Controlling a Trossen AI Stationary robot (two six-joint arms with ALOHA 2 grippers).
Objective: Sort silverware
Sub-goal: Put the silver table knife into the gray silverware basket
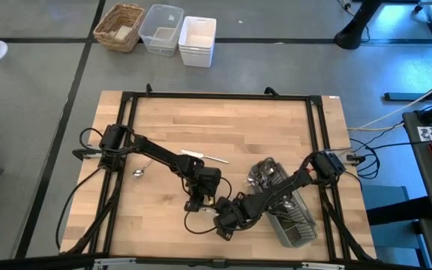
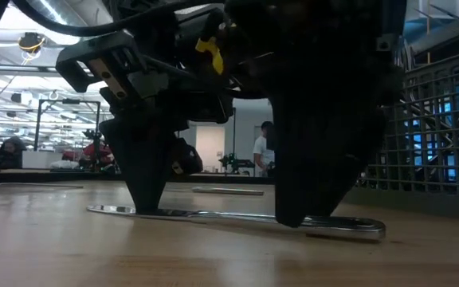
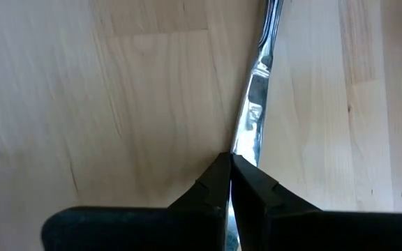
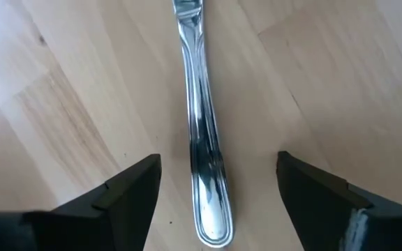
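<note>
High view: both arms meet low at the table's (image 1: pixel 223 127) front middle, left gripper (image 1: pixel 199 201) and right gripper (image 1: pixel 226 223) close together, just beside the caddy (image 1: pixel 295 217), which holds a heap of silverware (image 1: pixel 267 174). A knife (image 1: pixel 205 156) and a spoon (image 1: pixel 139 172) lie loose further back on the wood. Three bins (image 1: pixel 160 30) sit on the floor beyond the table. No writing I can read here.

Low view: one utensil (image 2: pixel 237 215) lies flat on the wood, a gripper's tips down on it near one end and a dark bulk over the other end. The risk, as I judge it: two arms this tight on one slim piece could knock each other, or lever it so it skids away. A person stands far back in the room. No legible labels.

Left wrist view: fingers (image 3: pixel 215 185) pinched tight together, and the utensil's shiny shaft (image 3: pixel 253 104) runs right into the tips, so it looks clamped by its edge. That thin hold could let it twist or slip out on a lift.

Right wrist view: jaws spread wide, straddling the handle (image 4: pixel 204 153) without touching. Close off-centre and one finger (image 4: pixel 128 188) may shove the handle sideways, tugging against the left's grip. No brand mark visible on the handle
</note>
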